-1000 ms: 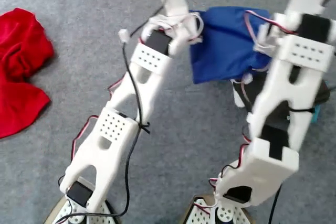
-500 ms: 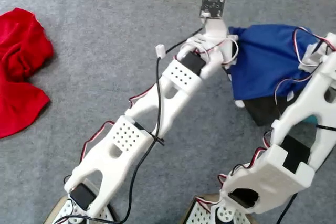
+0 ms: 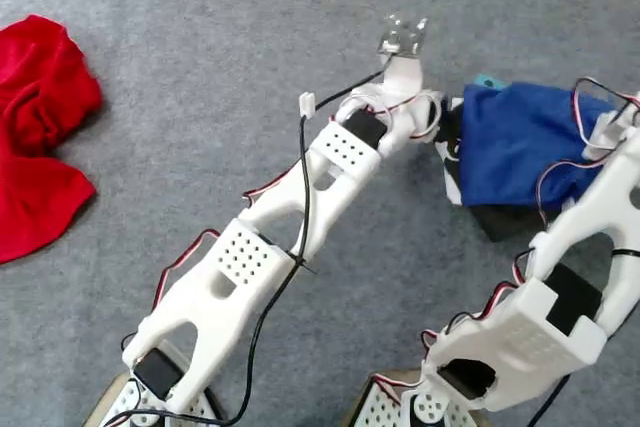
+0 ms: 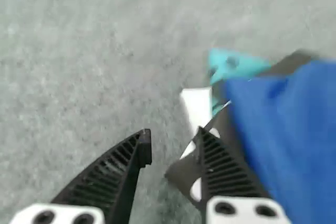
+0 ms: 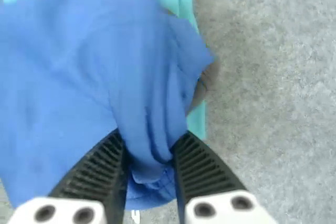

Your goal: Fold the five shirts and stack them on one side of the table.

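Observation:
A blue shirt (image 3: 515, 147) lies folded on a stack of folded shirts at the table's right side; teal (image 3: 489, 81), white (image 3: 452, 185) and black (image 3: 500, 219) edges stick out under it. My right gripper (image 5: 149, 150) is shut on a fold of the blue shirt (image 5: 79, 66), with the teal shirt (image 5: 188, 118) beneath. Beside the stack's left edge my left gripper (image 4: 173, 145) stands open over the grey table, nothing between its fingers; one finger (image 4: 223, 166) overlaps the black shirt's corner. A crumpled red shirt (image 3: 40, 127) lies unfolded at the far left.
Grey cloth covers the table (image 3: 200, 67). My left arm (image 3: 300, 207) stretches diagonally from the near edge to the middle. The right arm (image 3: 575, 257) rises along the right edge. Open table lies between the red shirt and the arms.
Both arms swung right with the blue shirt, which has come down on the stack. A teal corner now shows behind it. The red shirt has not moved.

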You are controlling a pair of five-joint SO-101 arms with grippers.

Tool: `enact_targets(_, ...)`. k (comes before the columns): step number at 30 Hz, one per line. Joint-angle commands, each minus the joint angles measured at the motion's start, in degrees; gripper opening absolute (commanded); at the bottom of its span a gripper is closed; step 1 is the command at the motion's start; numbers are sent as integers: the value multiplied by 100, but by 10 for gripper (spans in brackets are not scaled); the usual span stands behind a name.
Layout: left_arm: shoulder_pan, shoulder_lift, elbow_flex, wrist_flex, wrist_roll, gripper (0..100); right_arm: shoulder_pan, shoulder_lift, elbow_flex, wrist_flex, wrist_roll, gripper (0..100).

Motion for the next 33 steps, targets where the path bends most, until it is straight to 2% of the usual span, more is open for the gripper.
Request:
enact_targets(1,-57,-185,-110,290,44,191,62,-338,40,-123,26,150)
enact_targets(6,-163,-440,-453,695,44,198,-9,-330,215,-141,-255,418)
enact_targets(9,-277,-527,-752,1011,44,198,-44,-330,215,-141,-237,484)
enact_targets(11,-453,-536,-989,1275,44,198,-35,-347,207,-141,-237,484)
enact_targets(14,-813,-536,-1473,1864,44,195,-70,-338,207,-149,-229,411)
enact_targets(16,-1138,-536,-1912,2356,26,195,-211,-321,145,-387,-229,258)
enact_targets(18,-1499,-536,-2352,2857,18,195,-360,-321,110,-738,-281,54)
enact_targets(19,-1675,-536,-2545,3121,18,195,-431,-321,92,-914,-281,5)
enact_targets(21,-2000,-536,-2835,3675,18,195,-527,-365,84,-1046,-290,78)
enact_targets(22,-2158,-536,-2853,3921,9,195,-554,-330,31,-1081,-343,80)
enact_targets(25,-2624,-615,-2835,4598,0,195,-545,-57,145,-1284,-527,17)
enact_targets(29,-3275,-791,-2835,5213,-475,195,-334,840,215,-1591,-545,17)
enact_targets(33,-3916,-967,-2835,5503,-1055,195,-211,1789,-75,-2040,-510,16)
